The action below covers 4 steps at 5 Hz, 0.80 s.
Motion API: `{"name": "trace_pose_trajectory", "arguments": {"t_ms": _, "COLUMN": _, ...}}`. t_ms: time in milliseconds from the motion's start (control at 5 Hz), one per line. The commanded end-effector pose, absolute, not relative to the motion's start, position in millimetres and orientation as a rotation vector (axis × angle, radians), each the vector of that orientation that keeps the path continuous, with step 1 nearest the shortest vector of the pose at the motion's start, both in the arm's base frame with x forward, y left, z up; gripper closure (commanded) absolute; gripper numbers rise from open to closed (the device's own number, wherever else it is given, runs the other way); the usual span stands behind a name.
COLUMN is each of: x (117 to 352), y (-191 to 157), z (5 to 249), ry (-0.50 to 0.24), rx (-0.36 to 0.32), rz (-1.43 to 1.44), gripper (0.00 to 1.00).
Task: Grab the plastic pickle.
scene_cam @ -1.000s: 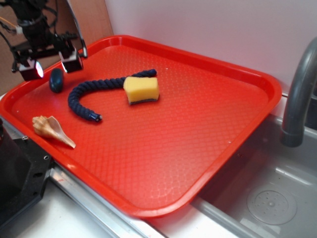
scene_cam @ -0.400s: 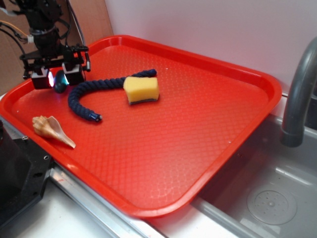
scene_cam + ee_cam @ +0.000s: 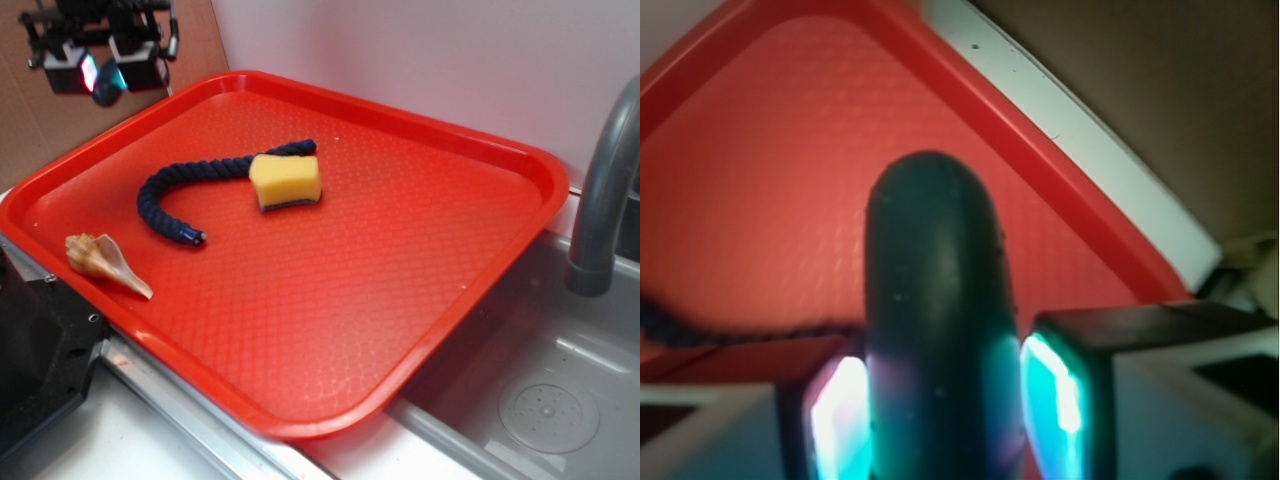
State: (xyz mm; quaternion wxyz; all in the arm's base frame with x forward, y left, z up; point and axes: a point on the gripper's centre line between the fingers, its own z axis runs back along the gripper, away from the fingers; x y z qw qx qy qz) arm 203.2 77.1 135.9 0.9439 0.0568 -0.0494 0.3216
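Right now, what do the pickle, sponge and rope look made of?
Pickle: smooth, dark, slightly glossy, looks like hard plastic. Sponge: matte yellow foam with a darker layer underneath. Rope: dark blue twisted strands, probably cotton or similar fibre.

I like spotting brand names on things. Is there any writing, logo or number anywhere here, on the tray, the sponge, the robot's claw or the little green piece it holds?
None can be read in either view.
The red tray: only a woven texture, no lettering.
The yellow sponge, blue rope and shell: plain.
The gripper and the plastic pickle between its glowing pads: no marks visible; the wrist view is blurred.
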Motion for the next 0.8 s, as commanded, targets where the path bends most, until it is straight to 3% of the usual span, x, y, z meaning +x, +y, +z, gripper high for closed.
{"name": "trace_pose_trajectory", "arguments": {"t_ms": 0, "x": 195.0, "y": 18.2, "z": 184.9, "ry": -0.127, "rx": 0.105, "rz": 0.321, "gripper": 1.00}}
{"name": "trace_pose_trajectory", "arguments": {"t_ms": 200, "x": 188.3, "y": -14.8, "z": 199.0, "ry": -0.155, "rx": 0.098, "rz": 0.159, "gripper": 1.00}}
{"name": "trace_pose_trajectory", "arguments": {"t_ms": 600, "x": 174.8, "y": -25.0, "z": 213.2, "ry": -0.180, "rx": 0.064, "rz": 0.100, "gripper": 1.00}}
